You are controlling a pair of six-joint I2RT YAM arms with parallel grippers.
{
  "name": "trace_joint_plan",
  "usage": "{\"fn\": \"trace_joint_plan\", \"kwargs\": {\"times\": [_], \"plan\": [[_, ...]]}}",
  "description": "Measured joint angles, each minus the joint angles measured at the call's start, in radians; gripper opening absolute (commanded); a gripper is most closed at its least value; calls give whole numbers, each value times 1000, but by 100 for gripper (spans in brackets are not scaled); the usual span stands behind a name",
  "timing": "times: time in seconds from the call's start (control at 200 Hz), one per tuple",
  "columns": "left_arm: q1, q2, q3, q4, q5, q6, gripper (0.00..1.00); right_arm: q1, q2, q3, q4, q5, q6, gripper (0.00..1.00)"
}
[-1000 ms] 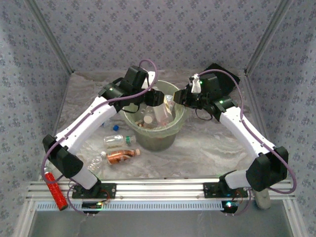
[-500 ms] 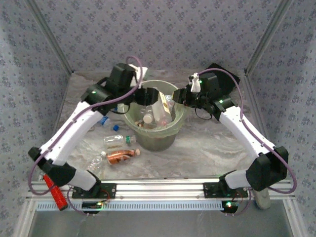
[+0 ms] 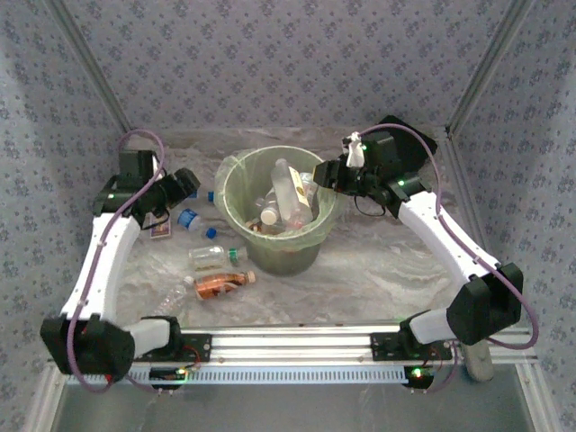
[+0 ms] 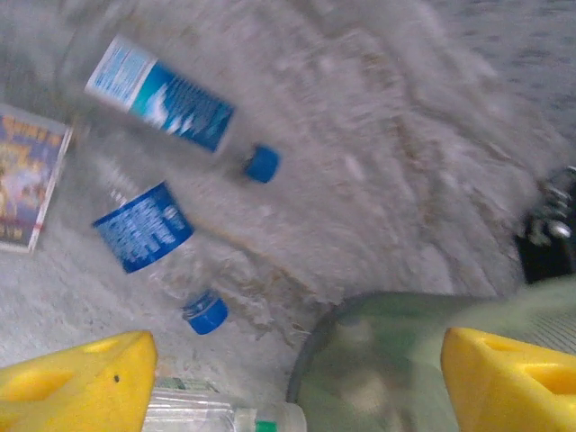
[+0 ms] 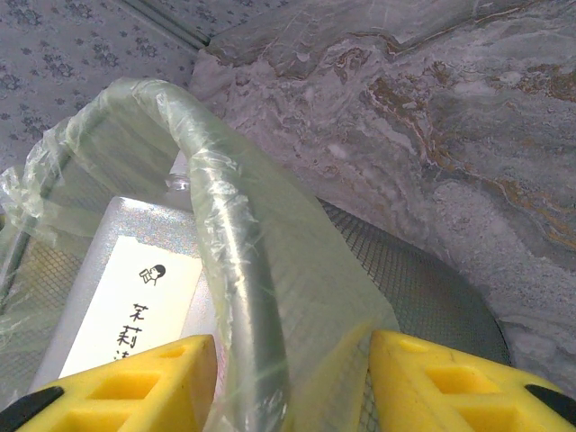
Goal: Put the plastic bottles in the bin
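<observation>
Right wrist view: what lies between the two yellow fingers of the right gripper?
The bin, at its rim, wrapped in its thin plastic liner, passes between the fingers of the right gripper, as the right wrist view shows.

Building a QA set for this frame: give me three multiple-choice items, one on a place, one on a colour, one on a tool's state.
1. The copper-coloured bottle lies:
A) inside the bin
B) on the table, at the bin's near-left side
C) to the right of the bin

2. The two blue-labelled bottles have caps that are:
A) red
B) white
C) blue

3. The right tool is:
A) part open around the bin's rim
B) wide open above bare table
C) holding a bottle

Answers:
1 B, the top view shows it lying flat on the table beside the bin.
2 C, both caps show blue in the left wrist view.
3 A, the lined rim runs between its yellow fingers in the right wrist view.
</observation>
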Motion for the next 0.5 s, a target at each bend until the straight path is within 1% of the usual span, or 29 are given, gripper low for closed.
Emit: {"fn": "trace_joint_plan", "kwargs": {"times": [0.135, 0.245, 0.37, 0.5], "plan": [[26, 110, -69, 85, 11, -167, 84, -1, 0, 0, 0, 0, -3, 50], [26, 140, -103, 138, -5, -285, 85, -3, 0, 0, -1, 0, -4, 50], [26, 147, -143, 175, -32, -377, 84, -5, 0, 0, -1, 0, -6, 50], [19, 194, -180, 217, -41, -428, 84, -6, 0, 0, -1, 0, -7, 50]]}}
